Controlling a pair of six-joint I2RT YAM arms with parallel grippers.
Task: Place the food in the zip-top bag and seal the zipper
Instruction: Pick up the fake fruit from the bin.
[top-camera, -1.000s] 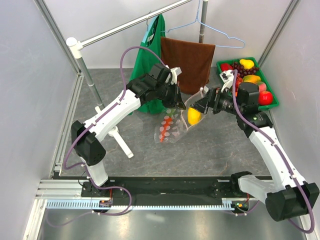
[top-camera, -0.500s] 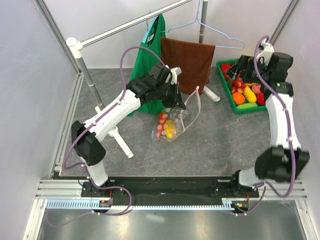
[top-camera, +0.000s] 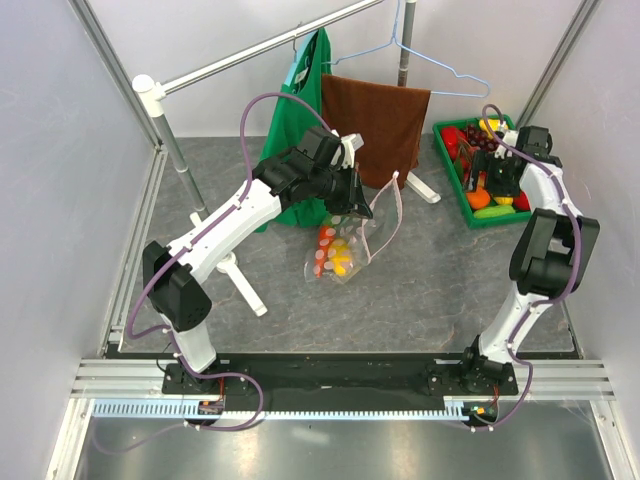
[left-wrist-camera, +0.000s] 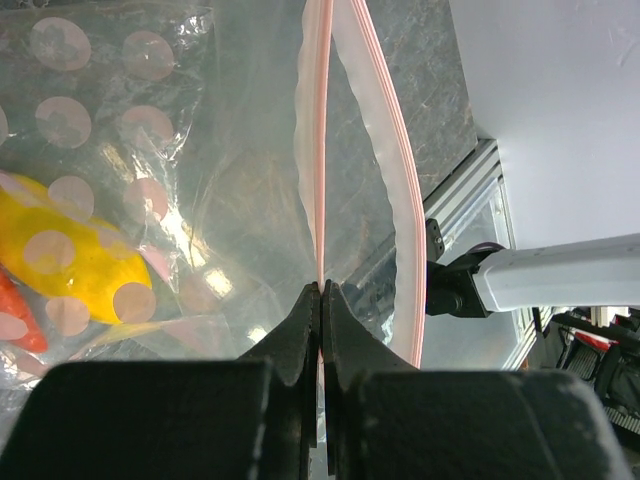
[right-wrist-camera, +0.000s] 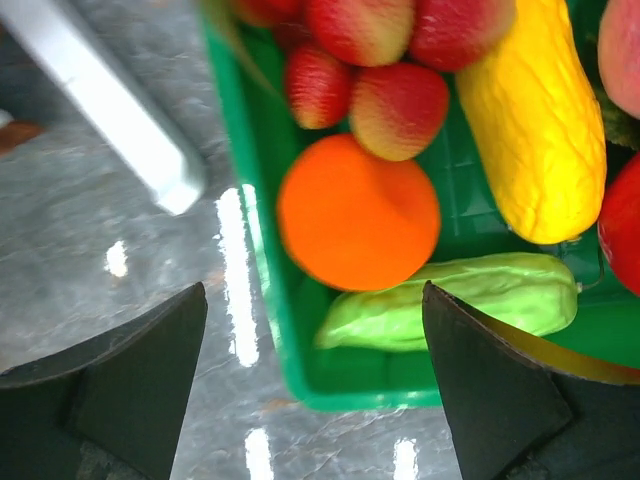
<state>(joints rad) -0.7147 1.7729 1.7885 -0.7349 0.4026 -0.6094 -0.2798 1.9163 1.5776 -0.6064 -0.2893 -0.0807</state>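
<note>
Currently the right tool (right-wrist-camera: 314, 290) is spread wide over the green tray (right-wrist-camera: 248, 200), with the orange fruit (right-wrist-camera: 358, 212) straight below, between its fingers. The zip-top bag (top-camera: 345, 250) is pinched at the zipper (left-wrist-camera: 322, 150) by the left tool (left-wrist-camera: 321, 290), well to the left.

The left arm (top-camera: 235, 215) is stretching far toward the middle, its left pincer (left-wrist-camera: 322, 290) pressing its jaws tightly together. The right arm (top-camera: 545, 250) is extending to the far right, its right pincer (right-wrist-camera: 314, 290) pointing downward, jaws spread wide.
</note>
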